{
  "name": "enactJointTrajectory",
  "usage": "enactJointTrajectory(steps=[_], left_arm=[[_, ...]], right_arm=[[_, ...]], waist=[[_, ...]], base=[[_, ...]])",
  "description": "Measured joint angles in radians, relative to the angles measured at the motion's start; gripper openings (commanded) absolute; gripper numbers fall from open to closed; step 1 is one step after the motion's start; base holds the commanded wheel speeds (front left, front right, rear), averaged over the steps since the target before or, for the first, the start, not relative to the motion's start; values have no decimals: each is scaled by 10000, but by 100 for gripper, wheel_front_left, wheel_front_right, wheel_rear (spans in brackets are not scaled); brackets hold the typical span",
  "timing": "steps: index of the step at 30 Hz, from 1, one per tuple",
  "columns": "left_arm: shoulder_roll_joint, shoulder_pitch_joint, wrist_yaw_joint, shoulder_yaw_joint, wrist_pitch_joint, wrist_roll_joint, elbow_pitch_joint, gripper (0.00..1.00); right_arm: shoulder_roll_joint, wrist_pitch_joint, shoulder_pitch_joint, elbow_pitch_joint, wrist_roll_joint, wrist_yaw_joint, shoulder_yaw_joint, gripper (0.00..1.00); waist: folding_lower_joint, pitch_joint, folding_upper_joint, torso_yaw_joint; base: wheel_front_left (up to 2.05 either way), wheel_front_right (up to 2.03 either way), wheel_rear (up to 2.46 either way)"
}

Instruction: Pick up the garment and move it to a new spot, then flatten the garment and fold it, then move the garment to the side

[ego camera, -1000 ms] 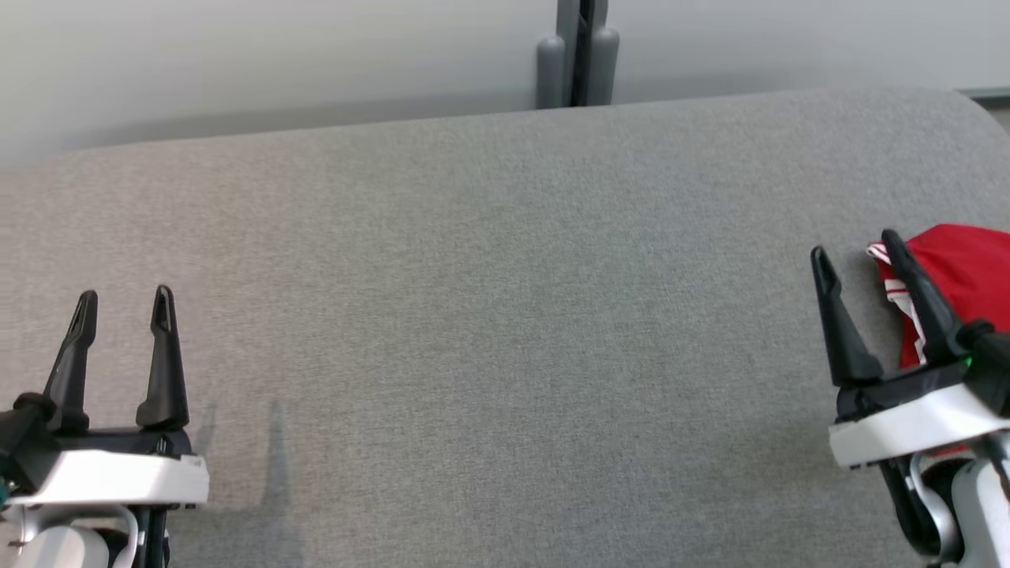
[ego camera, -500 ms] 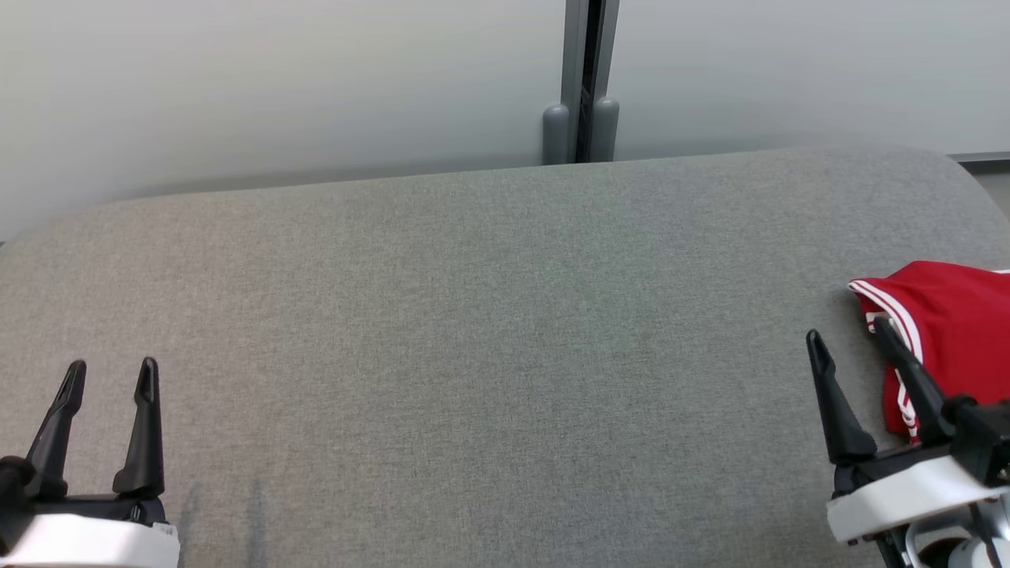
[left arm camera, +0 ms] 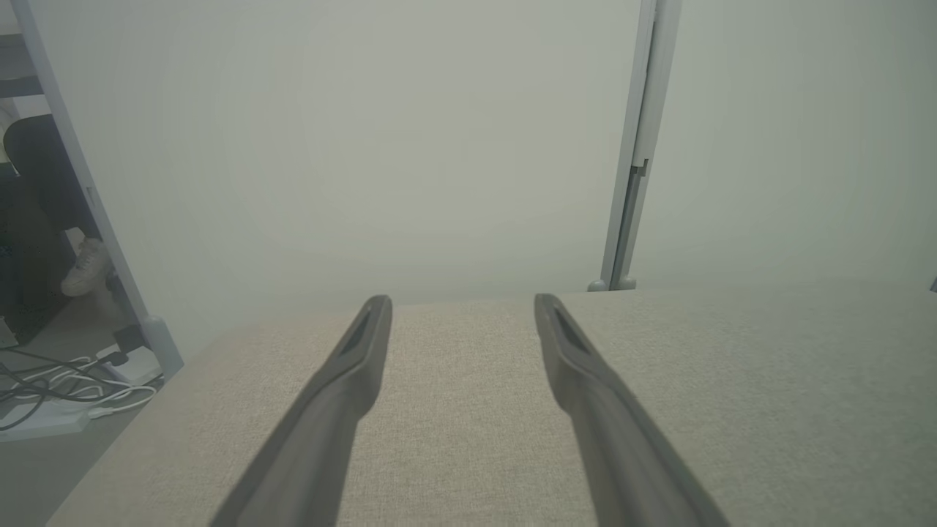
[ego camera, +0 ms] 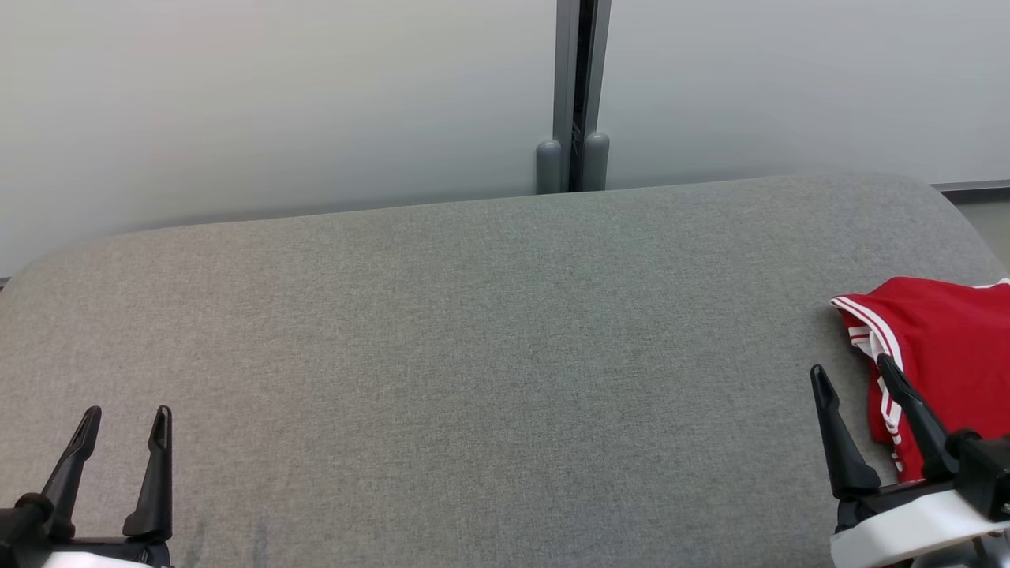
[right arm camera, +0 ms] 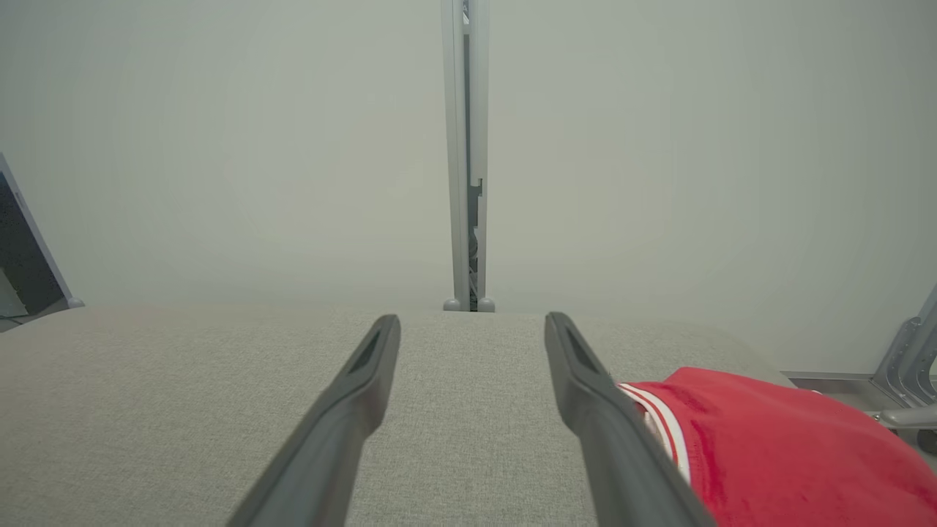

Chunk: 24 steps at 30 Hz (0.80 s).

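**Both grippers wide open and empty; red garment at the right end of the surface**

Nearest me, my left gripper [ego camera: 129, 412] stood at the lower left of the head view. Its two dark fingers were spread wide, with nothing between them. My right gripper [ego camera: 851, 367] stood at the lower right, its jaws equally wide apart and holding nothing.

Just beyond the right gripper and to its outer side lay the garment [ego camera: 947, 339]. It was red with white stripes along one hem, and bunched rather than flat. It sat at the right end of the grey fabric surface [ego camera: 473, 355] and ran off the right edge of the head view. In the right wrist view the cloth lay just beside my outer finger [right arm camera: 611, 439]; whether the two touched I could not tell.

Farther off, the surface ended in a far edge with rounded corners. Behind it rose a pale partition wall [ego camera: 237, 102], divided by a grey upright post [ego camera: 574, 79] with two rounded feet at its base.

Farthest, in the left wrist view, cables [left arm camera: 66, 388] lay on the floor past the partition's left end. A pale shoe [left arm camera: 86, 267] showed beyond them.
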Motion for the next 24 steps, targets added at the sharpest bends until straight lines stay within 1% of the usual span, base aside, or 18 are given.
enactJointTrajectory(steps=[8, 24], left_arm=[[-13, 180, 107, -102, 161, -21, -180, 100], [-42, 173, 163, -224, 244, -127, -182, 100]], right_arm=[[107, 79, 99, -10, 12, 0, -109, 100], [167, 105, 95, 0, 25, 0, -144, 100]], waist=[[0, -47, 0, 49], [0, -26, 0, 121]], base=[[0, 0, 0], [0, 0, 0]])
